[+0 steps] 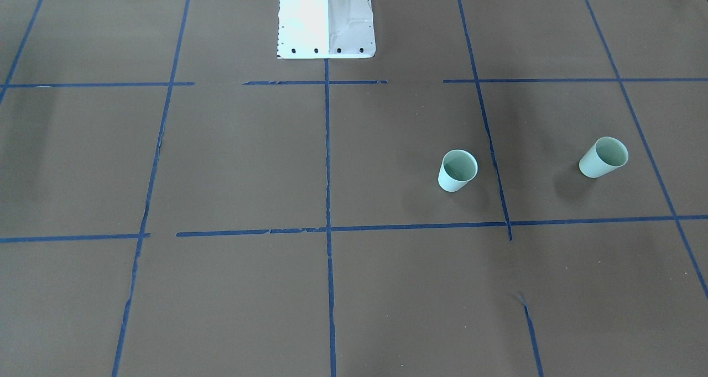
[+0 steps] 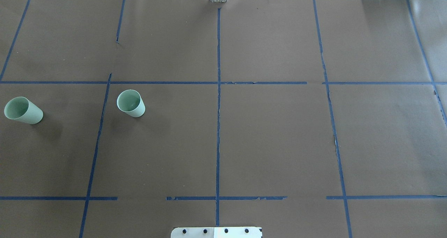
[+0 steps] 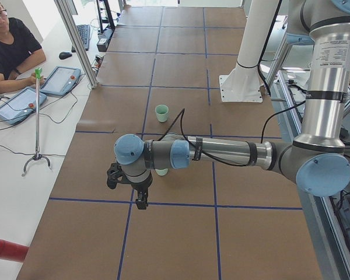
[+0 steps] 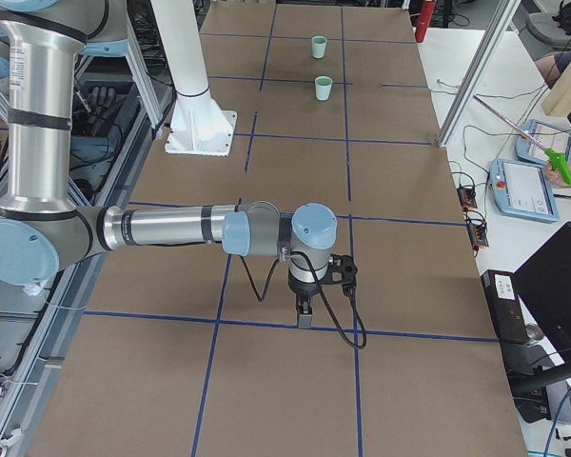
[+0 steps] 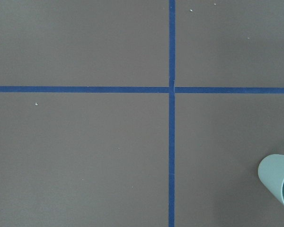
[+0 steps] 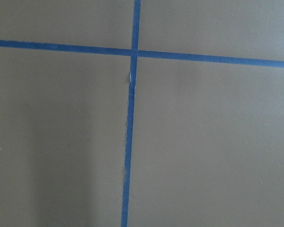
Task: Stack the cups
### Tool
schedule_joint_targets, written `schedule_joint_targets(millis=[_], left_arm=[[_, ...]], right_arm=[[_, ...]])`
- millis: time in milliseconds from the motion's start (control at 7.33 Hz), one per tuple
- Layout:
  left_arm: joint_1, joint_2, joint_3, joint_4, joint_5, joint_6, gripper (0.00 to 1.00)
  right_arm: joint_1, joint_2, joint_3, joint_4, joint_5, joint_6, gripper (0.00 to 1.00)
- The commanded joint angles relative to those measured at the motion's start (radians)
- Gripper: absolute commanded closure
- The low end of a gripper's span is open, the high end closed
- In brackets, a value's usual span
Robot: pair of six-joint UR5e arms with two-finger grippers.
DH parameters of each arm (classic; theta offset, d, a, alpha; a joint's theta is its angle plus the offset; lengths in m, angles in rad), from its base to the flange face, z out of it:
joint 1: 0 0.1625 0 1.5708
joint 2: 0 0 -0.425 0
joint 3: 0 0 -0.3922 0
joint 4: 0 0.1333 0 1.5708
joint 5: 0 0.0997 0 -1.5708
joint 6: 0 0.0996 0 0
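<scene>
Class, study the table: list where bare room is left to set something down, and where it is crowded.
Bare: everything right of the centre tape line in the overhead view, and the square between the inner cup and that line. Tightest: the gap between it and the outer cup, on the robot's left.

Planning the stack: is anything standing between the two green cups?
Nothing visible does. Between the inner cup and the outer cup lies only bare table cover and one flat tape line.

Silver tubes (image 3: 221, 153), blue joint caps (image 3: 129, 149), white label (image 3: 333, 55), black left pincer (image 3: 142, 201)
</scene>
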Motion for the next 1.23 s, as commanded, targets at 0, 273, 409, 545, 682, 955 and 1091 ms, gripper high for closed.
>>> schedule_joint_targets(millis=[0, 273, 409, 545, 682, 955, 1091], left_arm=[[-0.011, -0.017, -0.022, 0.027, -0.003, 0.004, 0.0], [-0.014, -0.007, -0.053, 0.031, 0.005, -0.008, 0.0], [-0.014, 0.003, -0.05, 0.026, -0.004, -0.004, 0.0], [-0.014, 0.003, -0.056, 0.02, -0.002, -0.004, 0.0], [-0.013, 0.0, -0.056, -0.001, -0.005, -0.001, 0.0], [0.072, 0.015, -0.028, -0.225, -0.005, -0.276, 0.0], [0.135, 0.041, -0.028, -0.351, -0.003, -0.41, 0.0]], right_arm=[[0.0, 0.0, 0.0, 0.0, -0.001, 0.0, 0.0], [0.0, 0.0, 0.0, 0.0, -0.001, 0.0, 0.0], [0.0, 0.0, 0.0, 0.0, -0.001, 0.0, 0.0], [-0.001, 0.0, 0.0, 0.0, -0.001, 0.0, 0.0], [-0.002, 0.0, -0.001, 0.0, 0.0, 0.0, 0.0], [0.0, 0.0, 0.0, 0.0, -0.001, 0.0, 0.0], [0.0, 0.0, -0.001, 0.0, 0.0, 0.0, 0.0]])
